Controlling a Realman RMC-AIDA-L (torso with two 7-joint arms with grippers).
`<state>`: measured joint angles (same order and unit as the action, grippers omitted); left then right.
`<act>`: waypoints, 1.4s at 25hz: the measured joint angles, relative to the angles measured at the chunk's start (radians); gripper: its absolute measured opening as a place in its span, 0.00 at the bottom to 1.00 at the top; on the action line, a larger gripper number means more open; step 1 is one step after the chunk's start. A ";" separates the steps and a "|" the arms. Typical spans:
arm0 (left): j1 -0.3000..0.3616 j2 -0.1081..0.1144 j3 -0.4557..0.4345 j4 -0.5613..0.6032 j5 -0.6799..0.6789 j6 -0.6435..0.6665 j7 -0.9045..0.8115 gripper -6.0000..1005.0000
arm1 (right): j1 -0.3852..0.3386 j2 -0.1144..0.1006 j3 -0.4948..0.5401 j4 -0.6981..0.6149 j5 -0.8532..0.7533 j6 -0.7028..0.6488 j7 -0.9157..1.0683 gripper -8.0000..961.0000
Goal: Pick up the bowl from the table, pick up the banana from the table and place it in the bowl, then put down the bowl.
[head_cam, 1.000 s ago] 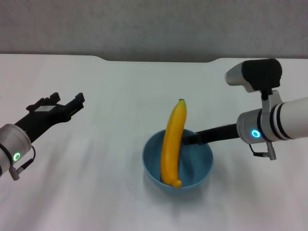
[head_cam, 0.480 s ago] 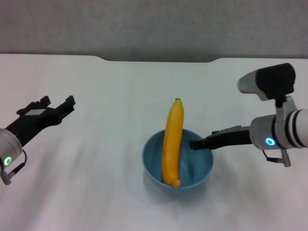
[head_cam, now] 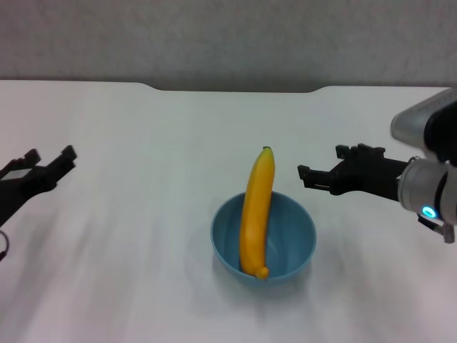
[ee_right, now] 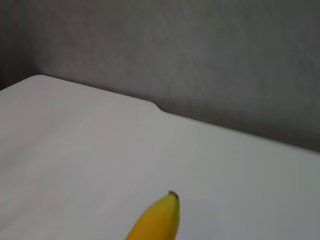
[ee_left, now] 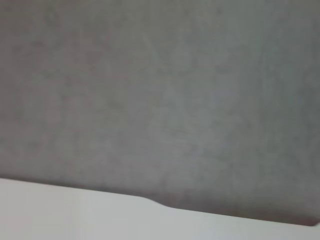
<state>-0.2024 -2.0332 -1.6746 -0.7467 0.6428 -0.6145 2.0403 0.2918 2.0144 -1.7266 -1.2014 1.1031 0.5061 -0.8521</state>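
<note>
Beside the bowl [head_cam: 263, 239], right gripper [head_cam: 319, 175] hovers, fingers spread

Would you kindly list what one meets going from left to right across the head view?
Left gripper → bowl holding the banana → right gripper, all over the white table.

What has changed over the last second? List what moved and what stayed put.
The right gripper has let go of the round light blue bowl, drawing off its rim toward the robot's right and rising clear, fingers open. The left gripper, also open, has pulled back to the robot's left. The long yellow banana leans in the bowl as before, and the bowl sits unmoved on the white table.
</note>
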 joint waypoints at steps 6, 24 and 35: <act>-0.014 0.000 -0.131 0.151 0.000 -0.188 0.054 0.77 | -0.029 -0.002 -0.167 -0.010 0.001 -0.253 -0.050 0.93; -0.045 -0.017 -0.107 0.317 -0.078 -0.295 0.525 0.77 | -0.107 -0.003 -0.551 0.127 -0.009 -1.036 -0.007 0.92; -0.063 -0.017 -0.077 0.370 -0.132 -0.328 0.580 0.77 | -0.101 -0.003 -0.716 0.452 -0.131 -1.620 0.633 0.92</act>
<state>-0.2654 -2.0497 -1.7518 -0.3766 0.5108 -0.9425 2.6207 0.1910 2.0114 -2.4428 -0.7498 0.9724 -1.1136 -0.2192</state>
